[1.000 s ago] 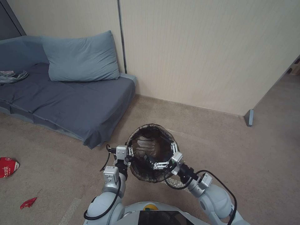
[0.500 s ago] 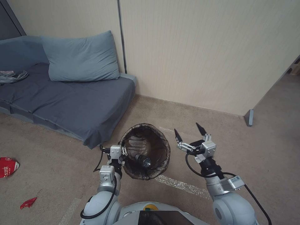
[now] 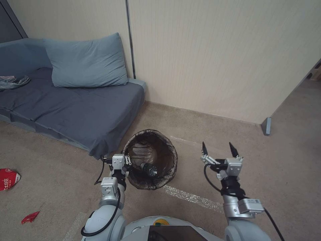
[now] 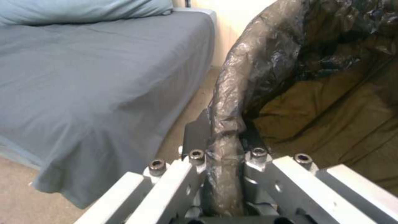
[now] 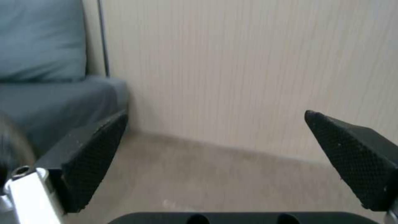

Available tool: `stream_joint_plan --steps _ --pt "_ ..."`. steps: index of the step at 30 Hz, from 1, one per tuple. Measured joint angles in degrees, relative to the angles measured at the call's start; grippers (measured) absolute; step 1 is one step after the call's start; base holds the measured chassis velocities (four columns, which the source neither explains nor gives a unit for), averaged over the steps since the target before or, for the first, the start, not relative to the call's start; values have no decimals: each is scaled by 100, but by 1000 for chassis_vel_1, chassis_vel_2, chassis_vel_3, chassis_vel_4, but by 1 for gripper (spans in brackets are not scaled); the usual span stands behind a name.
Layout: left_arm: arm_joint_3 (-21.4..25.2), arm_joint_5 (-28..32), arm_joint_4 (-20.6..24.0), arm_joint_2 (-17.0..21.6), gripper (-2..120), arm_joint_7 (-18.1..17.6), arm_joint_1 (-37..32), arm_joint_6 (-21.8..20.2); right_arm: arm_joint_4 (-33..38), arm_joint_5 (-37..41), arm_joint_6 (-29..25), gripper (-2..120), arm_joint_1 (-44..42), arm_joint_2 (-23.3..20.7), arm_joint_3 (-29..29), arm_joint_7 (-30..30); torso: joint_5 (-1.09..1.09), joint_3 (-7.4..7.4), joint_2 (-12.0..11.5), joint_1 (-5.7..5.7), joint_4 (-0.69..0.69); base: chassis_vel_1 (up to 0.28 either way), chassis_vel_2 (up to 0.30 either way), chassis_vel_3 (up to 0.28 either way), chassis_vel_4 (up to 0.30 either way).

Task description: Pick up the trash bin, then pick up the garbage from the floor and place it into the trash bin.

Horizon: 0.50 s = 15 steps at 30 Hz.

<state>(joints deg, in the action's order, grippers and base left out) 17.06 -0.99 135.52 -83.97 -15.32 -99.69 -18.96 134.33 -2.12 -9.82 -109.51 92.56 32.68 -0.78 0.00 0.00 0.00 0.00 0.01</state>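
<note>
Our right pincer [image 3: 218,149] has withdrawn from the trash bin [image 3: 150,159], fingers apart and empty; the bottle [image 3: 149,169] now lies inside. Our left pincer [image 3: 124,160] stays clamped on the bin's rim, holding it alongside.

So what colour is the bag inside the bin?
Dark brown liner bag, clearest in the left wrist view.

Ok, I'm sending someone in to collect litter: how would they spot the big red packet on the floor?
Start at the grey sofa along the wall and look at the carpet in front of it. The red packet lies flat there, well left of the bin held by the left end effector. It has white print, unlike the small red scrap nearby.
</note>
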Motion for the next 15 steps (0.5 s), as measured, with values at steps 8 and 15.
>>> stream_joint_plan --steps 8,15 --pt "22 3 30 13 3 4 -13 54 -77 -82 -118 100 -231 -5 -100 69 -1 0 0 0 -1 0 0 0 0" --pt "-11 8 32 8 3 6 -11 64 -65 -120 -159 100 -275 -11 -159 71 -1 0 0 0 -1 0 0 0 0"
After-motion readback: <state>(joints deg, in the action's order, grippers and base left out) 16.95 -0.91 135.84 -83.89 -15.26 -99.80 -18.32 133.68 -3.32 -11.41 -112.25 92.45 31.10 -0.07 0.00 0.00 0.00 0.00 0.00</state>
